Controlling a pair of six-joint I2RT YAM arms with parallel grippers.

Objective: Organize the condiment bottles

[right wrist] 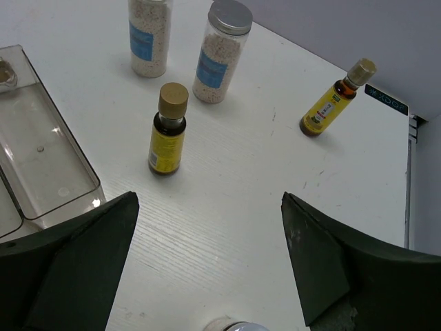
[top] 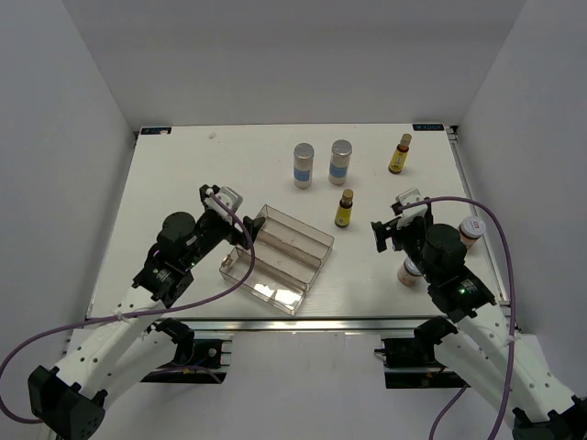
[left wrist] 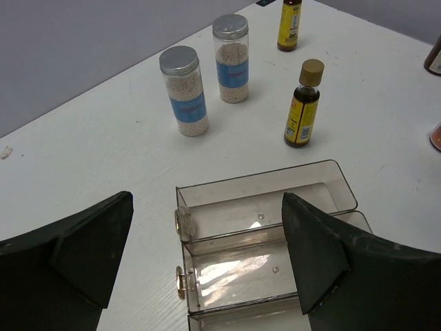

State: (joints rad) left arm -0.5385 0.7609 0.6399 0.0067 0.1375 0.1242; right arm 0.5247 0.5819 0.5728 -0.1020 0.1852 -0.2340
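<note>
The left gripper (left wrist: 205, 207) hovered over the clear tray (top: 278, 258), its jaws wide apart and empty. The right gripper (right wrist: 208, 203) hung to the right of the tray, spread just as wide and holding nothing. Beyond the tray stood two silver-capped cylinders (top: 304, 166) (top: 340, 162) side by side. One yellow bottle (top: 345, 209) stood near the tray's far-right side, the second yellow bottle (top: 400, 154) farther off. Two pinkish jars (top: 470, 229) (top: 409, 272) sat well right of the tray.
</note>
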